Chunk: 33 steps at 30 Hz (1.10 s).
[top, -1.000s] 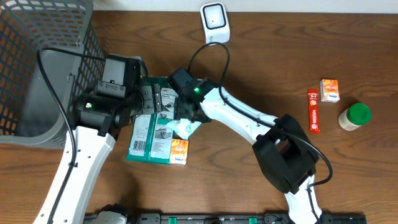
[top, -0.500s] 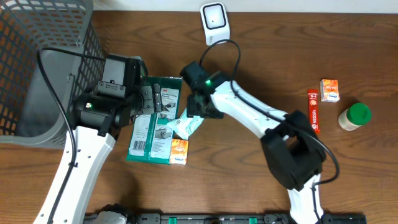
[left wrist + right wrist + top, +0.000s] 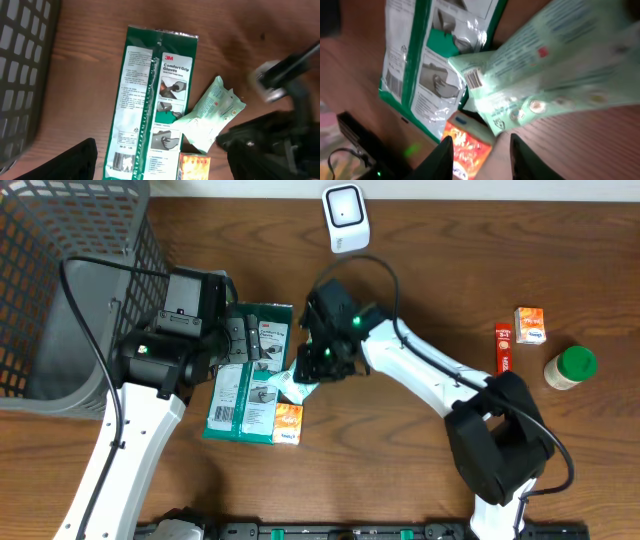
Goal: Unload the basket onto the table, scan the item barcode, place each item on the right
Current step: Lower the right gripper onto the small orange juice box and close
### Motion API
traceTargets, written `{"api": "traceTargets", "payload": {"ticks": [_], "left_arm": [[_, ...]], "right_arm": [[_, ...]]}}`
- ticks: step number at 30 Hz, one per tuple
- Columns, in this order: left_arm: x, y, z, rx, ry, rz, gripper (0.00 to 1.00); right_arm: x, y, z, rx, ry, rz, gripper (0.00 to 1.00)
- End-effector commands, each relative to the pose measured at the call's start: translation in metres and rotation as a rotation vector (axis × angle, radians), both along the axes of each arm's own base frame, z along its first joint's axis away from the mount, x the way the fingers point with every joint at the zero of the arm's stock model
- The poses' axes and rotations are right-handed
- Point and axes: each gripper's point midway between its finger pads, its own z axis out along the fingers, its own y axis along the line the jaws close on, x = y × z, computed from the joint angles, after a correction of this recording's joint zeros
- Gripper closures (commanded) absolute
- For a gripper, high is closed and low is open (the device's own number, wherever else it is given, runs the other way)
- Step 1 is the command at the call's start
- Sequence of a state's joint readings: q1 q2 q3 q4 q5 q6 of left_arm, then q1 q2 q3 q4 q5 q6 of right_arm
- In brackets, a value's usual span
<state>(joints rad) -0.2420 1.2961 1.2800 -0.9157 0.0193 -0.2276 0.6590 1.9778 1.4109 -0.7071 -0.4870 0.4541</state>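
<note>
Pale green pouch (image 3: 300,387) sits mid-table on the wood (image 3: 430,270), one corner overlapping the right edge of the green 3M glove pack (image 3: 248,385) and its lower end just beside the small orange box (image 3: 287,423). You can see the pouch's barcode (image 3: 472,77) in the right wrist view, a small white patch near one corner, turned toward that camera.

Your right gripper (image 3: 320,363) sits right at the pouch's upper right edge. Its 2 fingers (image 3: 442,155) show at the bottom of the wrist view with a narrow gap between them, but I cannot tell whether they pinch the pouch (the film nearest the lens is blurred).

Your left gripper (image 3: 238,342) hovers over the top of the glove pack with its jaws spread wide, grasping nothing. The glove pack lies flat, its long side running away from you.

The white scanner (image 3: 344,216) stands at the far edge of the table, well apart from the pouch. A gray basket (image 3: 60,270) fills the left side. Off to the right, well apart from all this, you have 3 more items: a red tube box (image 3: 505,358), a small orange-and-white box (image 3: 530,324) and a green-lidded jar (image 3: 570,367).
</note>
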Motion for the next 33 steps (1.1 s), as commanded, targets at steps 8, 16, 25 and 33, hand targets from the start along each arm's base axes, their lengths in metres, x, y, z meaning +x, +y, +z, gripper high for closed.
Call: {"api": "traceTargets", "payload": {"ticks": [8,16,25,33], "left_arm": [[0.003,0.003,0.004,0.016,-0.012,0.0,0.16],[0.003,0.003,0.004,0.015,-0.012,0.0,0.16],[0.003,0.003,0.004,0.015,-0.012,0.0,0.16],[0.003,0.003,0.004,0.016,-0.012,0.0,0.16]], "right_arm": [[-0.066,0.014,-0.036,0.035,0.107,0.125,0.79],[-0.076,0.008,-0.053,-0.068,0.133,0.033,0.74],[-0.077,0.009,-0.055,-0.063,0.133,0.024,0.68],[-0.078,0.011,-0.058,-0.054,0.136,0.001,0.75]]}}
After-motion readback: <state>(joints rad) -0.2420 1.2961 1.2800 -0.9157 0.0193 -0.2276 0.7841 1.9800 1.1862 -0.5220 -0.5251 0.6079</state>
